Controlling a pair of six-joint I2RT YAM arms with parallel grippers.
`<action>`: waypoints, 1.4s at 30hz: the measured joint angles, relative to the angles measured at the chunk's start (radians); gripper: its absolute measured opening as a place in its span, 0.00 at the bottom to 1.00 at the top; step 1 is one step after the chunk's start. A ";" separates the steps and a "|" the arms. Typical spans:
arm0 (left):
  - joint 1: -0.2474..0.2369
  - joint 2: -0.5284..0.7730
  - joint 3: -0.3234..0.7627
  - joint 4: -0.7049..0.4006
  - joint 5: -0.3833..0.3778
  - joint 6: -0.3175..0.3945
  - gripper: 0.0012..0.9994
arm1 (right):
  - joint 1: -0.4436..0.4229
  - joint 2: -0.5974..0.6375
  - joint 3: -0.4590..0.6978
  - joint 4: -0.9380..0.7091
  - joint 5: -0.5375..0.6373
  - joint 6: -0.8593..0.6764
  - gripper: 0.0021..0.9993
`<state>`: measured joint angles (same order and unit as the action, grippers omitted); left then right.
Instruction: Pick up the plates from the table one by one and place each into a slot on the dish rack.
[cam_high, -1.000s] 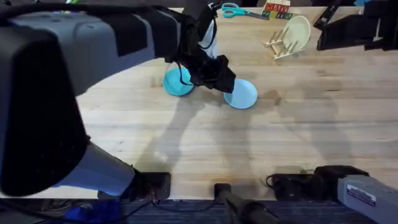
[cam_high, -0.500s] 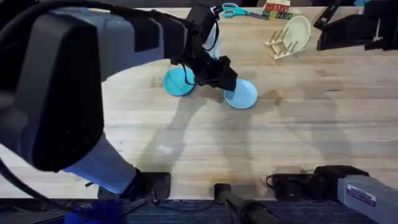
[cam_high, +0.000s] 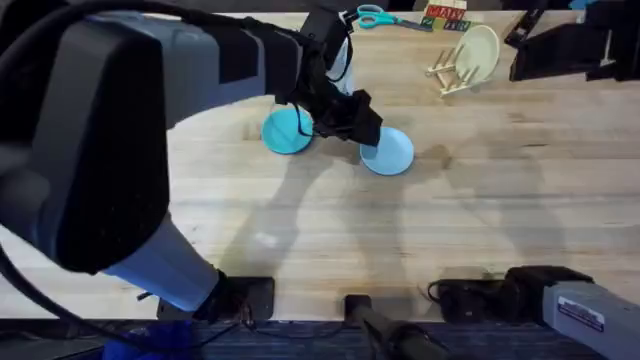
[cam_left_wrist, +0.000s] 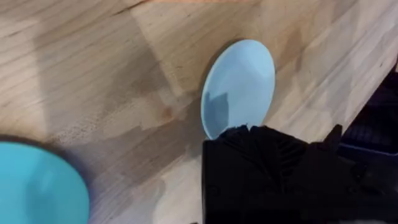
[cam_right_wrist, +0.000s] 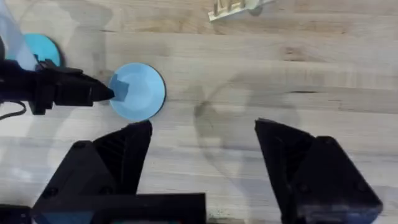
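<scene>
Pale sky blue plate (cam_high: 388, 152) is seen lying flat on the table (cam_high: 400, 240), near the middle of the far half, with the teal plate (cam_high: 284, 132) lying flat just beside it to the left and not touching. The left gripper (cam_high: 366, 133) is positioned at the far-left rim of the pale blue plate; in the right wrist view its dark tip (cam_right_wrist: 112, 92) is seen touching that plate's edge (cam_right_wrist: 138, 91). The left jaws are closed. The right gripper (cam_right_wrist: 202, 155) is held above bare table with its jaws spread wide and nothing between them. The dish rack (cam_high: 452, 72) stands at the far right of the table, well apart from both plates, and a cream-yellow plate (cam_high: 479, 51) is seated upright in it. Scissors (cam_high: 378, 16) with teal handles are noted at the far edge.
</scene>
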<state>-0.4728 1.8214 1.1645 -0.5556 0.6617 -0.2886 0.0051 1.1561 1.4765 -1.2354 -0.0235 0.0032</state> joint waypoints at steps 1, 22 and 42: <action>0.000 0.000 0.000 0.000 0.000 0.000 0.04 | 0.000 0.000 0.000 0.000 0.000 0.000 0.99; 0.011 0.092 0.000 0.057 -0.002 -0.001 0.04 | 0.000 0.000 0.000 0.000 0.000 0.000 1.00; 0.072 0.203 0.031 0.092 0.188 -0.008 0.04 | 0.000 0.000 0.000 0.000 0.000 0.005 0.99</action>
<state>-0.4004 2.0243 1.1954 -0.4632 0.8501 -0.2970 0.0051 1.1561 1.4765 -1.2354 -0.0235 0.0078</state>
